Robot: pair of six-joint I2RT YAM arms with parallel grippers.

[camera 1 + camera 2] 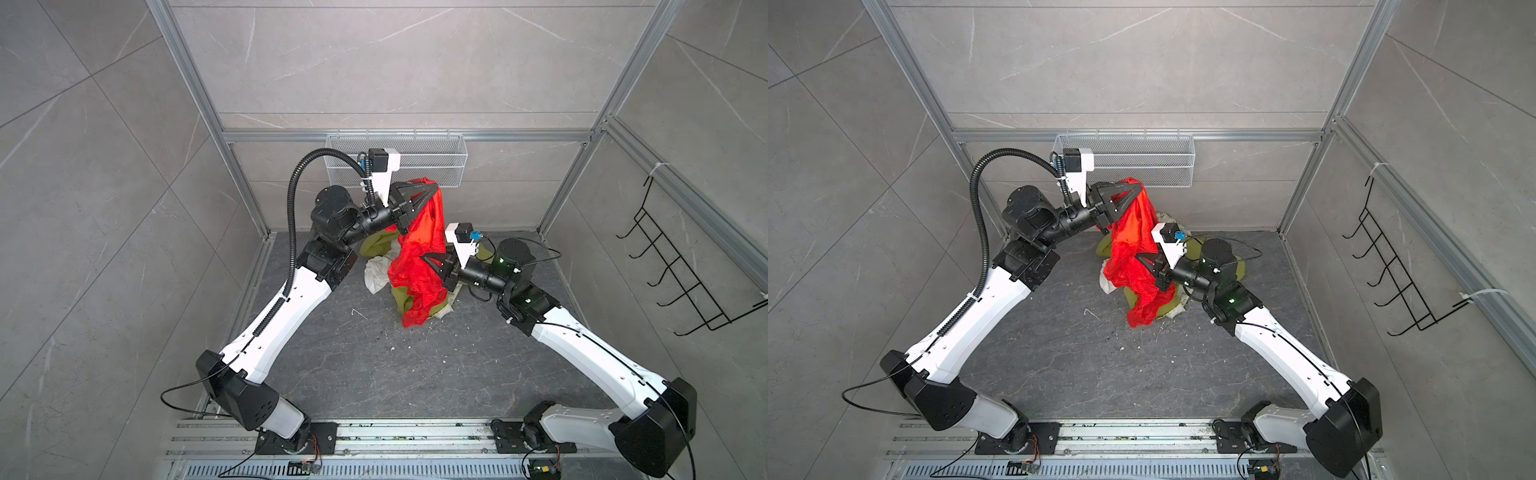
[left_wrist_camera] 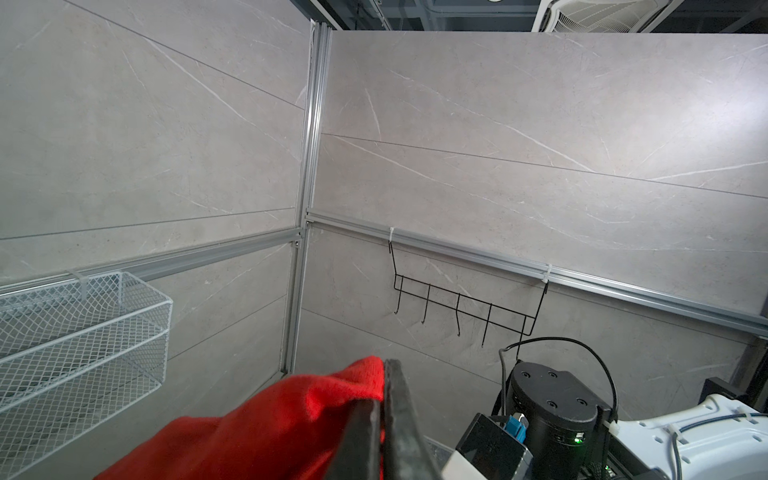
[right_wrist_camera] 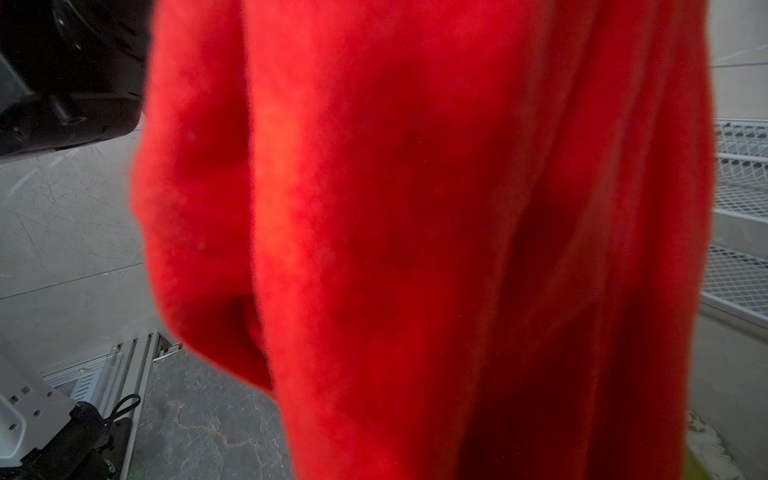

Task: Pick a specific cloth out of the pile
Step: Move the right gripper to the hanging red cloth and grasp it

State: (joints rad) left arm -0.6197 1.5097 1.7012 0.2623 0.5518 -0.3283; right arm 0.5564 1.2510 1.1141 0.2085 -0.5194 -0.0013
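The red cloth [image 1: 417, 253] [image 1: 1133, 249] hangs in a long drape above the pile [image 1: 376, 249] of olive-green and white cloths on the dark floor. My left gripper [image 1: 435, 188] [image 1: 1143, 189] is raised near the back wall and shut on the cloth's top edge; the left wrist view shows red fabric [image 2: 291, 419] pinched between the jaws of that gripper [image 2: 382, 386]. My right gripper [image 1: 424, 257] [image 1: 1136, 256] is shut on the drape halfway down. The cloth [image 3: 415, 249] fills the right wrist view and hides the jaws there.
A white wire basket [image 1: 419, 160] [image 2: 83, 332] hangs on the back wall just behind the left gripper. A black hook rack [image 1: 685, 274] [image 2: 465, 303] is on the right wall. The white cloth [image 1: 376, 274] and the olive cloth [image 1: 1237, 266] lie under the arms.
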